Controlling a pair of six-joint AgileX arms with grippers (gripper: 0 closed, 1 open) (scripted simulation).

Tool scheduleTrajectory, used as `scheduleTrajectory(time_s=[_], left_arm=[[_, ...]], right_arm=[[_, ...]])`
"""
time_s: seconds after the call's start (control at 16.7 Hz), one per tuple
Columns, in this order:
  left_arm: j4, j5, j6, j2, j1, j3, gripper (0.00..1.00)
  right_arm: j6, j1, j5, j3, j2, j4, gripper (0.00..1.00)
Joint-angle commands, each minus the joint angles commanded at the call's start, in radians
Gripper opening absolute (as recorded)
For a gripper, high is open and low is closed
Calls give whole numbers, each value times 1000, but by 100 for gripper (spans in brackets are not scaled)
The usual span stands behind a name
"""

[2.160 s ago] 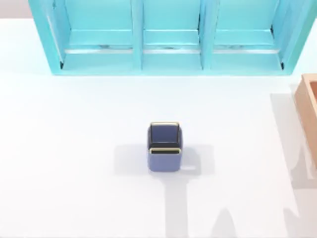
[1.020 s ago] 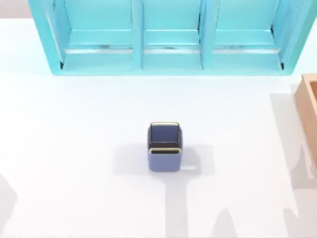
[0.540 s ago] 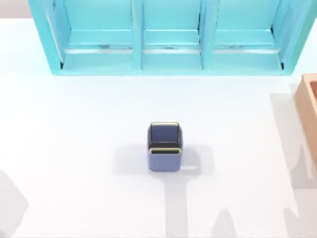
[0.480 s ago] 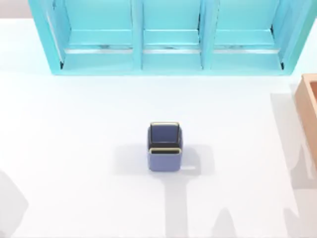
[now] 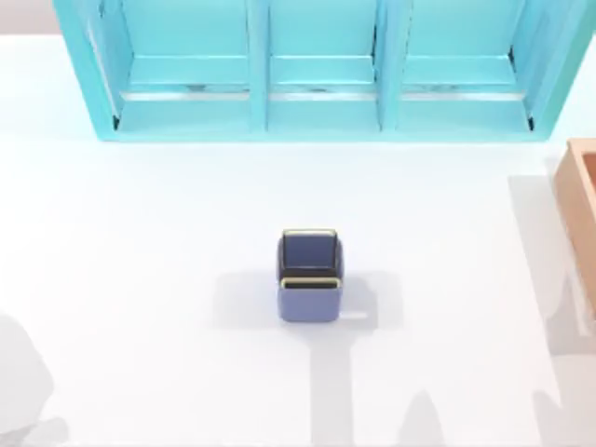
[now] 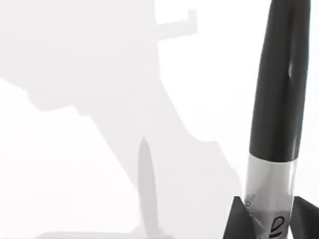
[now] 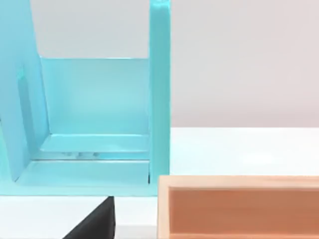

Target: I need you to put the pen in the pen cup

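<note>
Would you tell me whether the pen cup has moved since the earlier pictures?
No. The pen cup sits equally far from the turquoise shelf unit.

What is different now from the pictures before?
A grey shadow has crept onto the table at the top view's lower left corner and grown larger. The left wrist view shows the left gripper shut on the pen above the table. The pen cup, the turquoise shelf and the wooden box have stayed where they were.

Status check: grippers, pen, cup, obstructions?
Left gripper shut on pen, above bare table. Pen cup upright mid-table, open. Right arm near shelf unit and wooden box.
</note>
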Motion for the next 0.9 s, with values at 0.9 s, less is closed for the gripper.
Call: scheduleTrajectory(time_s=[0.9], left_arm=[[-285,-645,1769,254,-856,170,0]], right_arm=[[0,0,0,0,0,0,100]])
